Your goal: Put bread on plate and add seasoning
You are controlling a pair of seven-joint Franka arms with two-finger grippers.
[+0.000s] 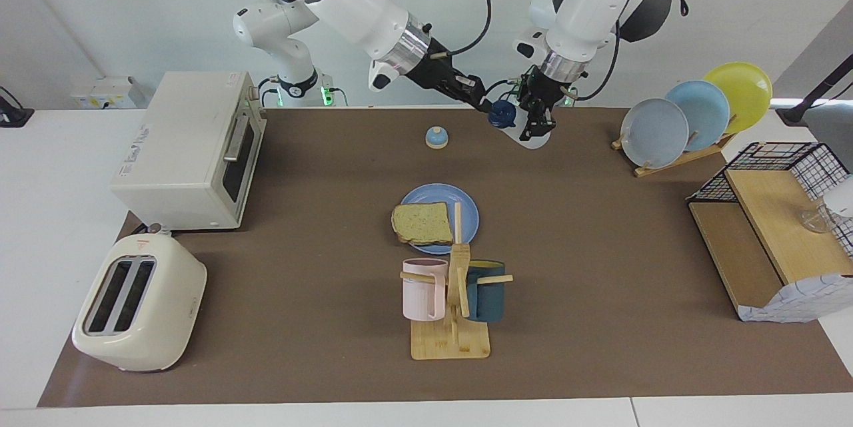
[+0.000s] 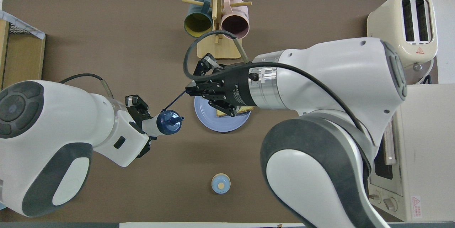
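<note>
The bread [image 1: 422, 222] lies on the blue plate [image 1: 468, 211] in the middle of the table, next to the mug stand. In the overhead view the right arm covers most of the bread [image 2: 220, 113] and part of the plate [image 2: 213, 123]. My left gripper [image 1: 535, 126] [image 2: 147, 121] is shut on the white body of the seasoning [image 1: 501, 114] [image 2: 169, 123]. It holds the bottle tilted in the air near the robots' edge, navy cap toward the right arm. My right gripper [image 1: 483, 106] [image 2: 187, 92] is shut away from the cap and higher than it. A thin dark strap runs from its fingertips to the cap, and the nozzle is bare.
A small blue bell [image 1: 436, 137] stands near the robots. The mug stand [image 1: 453, 307] with two mugs is beside the plate. A toaster oven [image 1: 190, 150] and toaster [image 1: 136, 304] sit at the right arm's end. A plate rack [image 1: 693, 114] and wire shelf [image 1: 773, 227] are at the left arm's end.
</note>
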